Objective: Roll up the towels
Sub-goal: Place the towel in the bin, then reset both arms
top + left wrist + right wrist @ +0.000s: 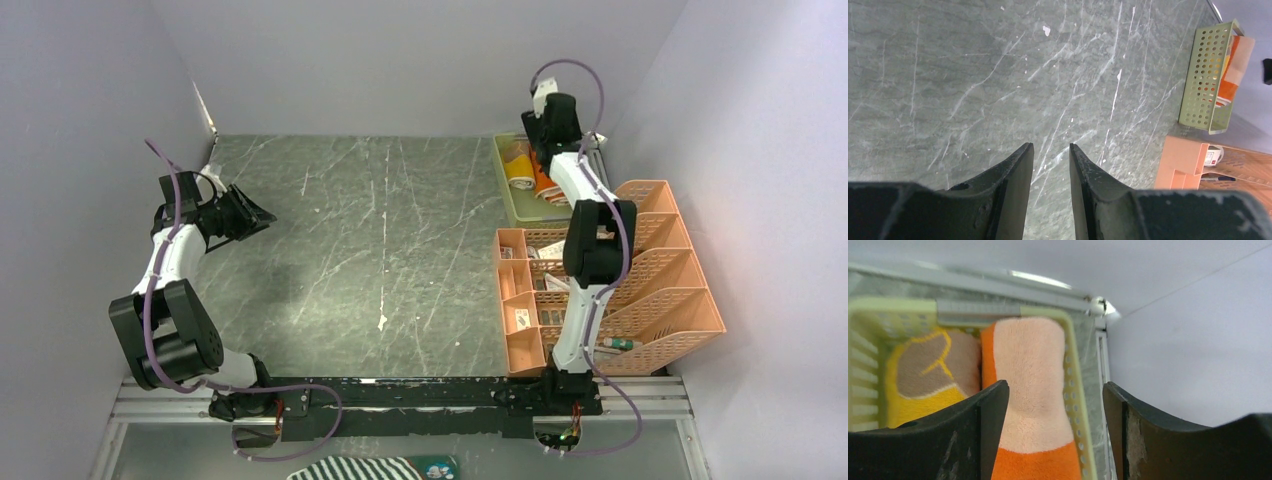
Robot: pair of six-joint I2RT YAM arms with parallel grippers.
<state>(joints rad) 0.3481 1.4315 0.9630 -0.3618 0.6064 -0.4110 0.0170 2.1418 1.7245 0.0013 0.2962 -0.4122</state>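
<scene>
Both towels lie rolled side by side in a pale green perforated basket at the far right of the table. The mustard-yellow towel is the left roll. The orange towel, cream end up, lies against the basket's right wall. My right gripper hangs just over them, open, its jaws standing either side of the orange roll and that wall without pressing on them. My left gripper hovers open above bare table at the far left, with nothing between its fingers. The left wrist view shows the basket far off.
An orange plastic organizer rack with small items stands in front of the basket, by the right arm. A black-and-white striped cloth lies below the table's near rail. Grey walls close in the dark marble table on three sides.
</scene>
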